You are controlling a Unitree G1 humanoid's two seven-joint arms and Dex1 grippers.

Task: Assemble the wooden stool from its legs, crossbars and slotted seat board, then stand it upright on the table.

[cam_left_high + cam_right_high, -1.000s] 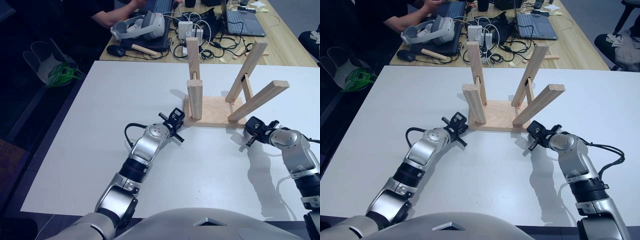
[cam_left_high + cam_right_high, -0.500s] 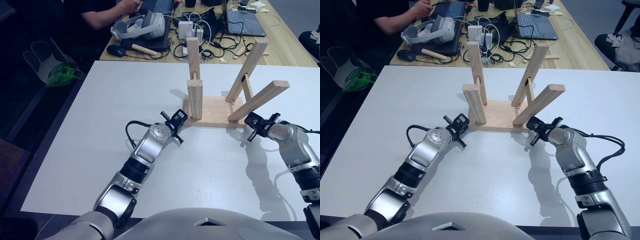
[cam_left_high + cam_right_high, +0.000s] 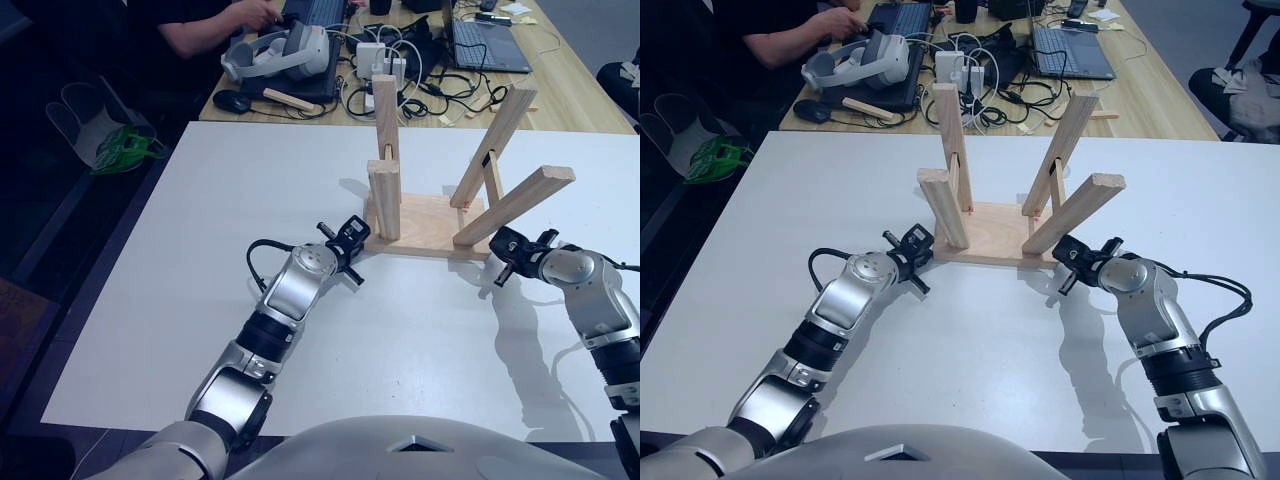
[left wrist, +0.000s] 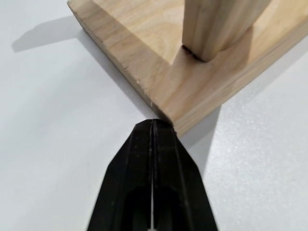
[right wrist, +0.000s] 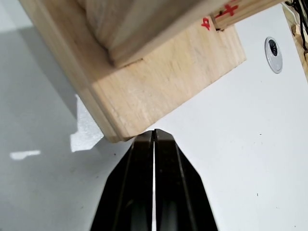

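**Both grippers closed at the near corners of the upturned stool**

The stool sits upside down on the white table. Its seat board lies flat on the surface and four legs rise from it. The near left leg stands almost straight. The far left leg rises behind it. The far right leg leans out to my right, and the near right leg slants lower, out over the board's right edge. In my right wrist view a red mark shows on the wood where a piece meets the board.

My left gripper has its two black fingers pressed together with nothing between them. Its tip is right at the board's near left corner, low on the table. I cannot tell whether it touches the wood or stops just short. The foot of the near left leg sits on the board just beyond that corner.

My right gripper is likewise closed and empty, its tip at the near right corner of the board, under the slanting near right leg. Here too, contact is not clear.

A small round grey disc lies in the table surface beyond the board. Behind the white table stands a wooden desk with a headset, laptops and tangled cables.
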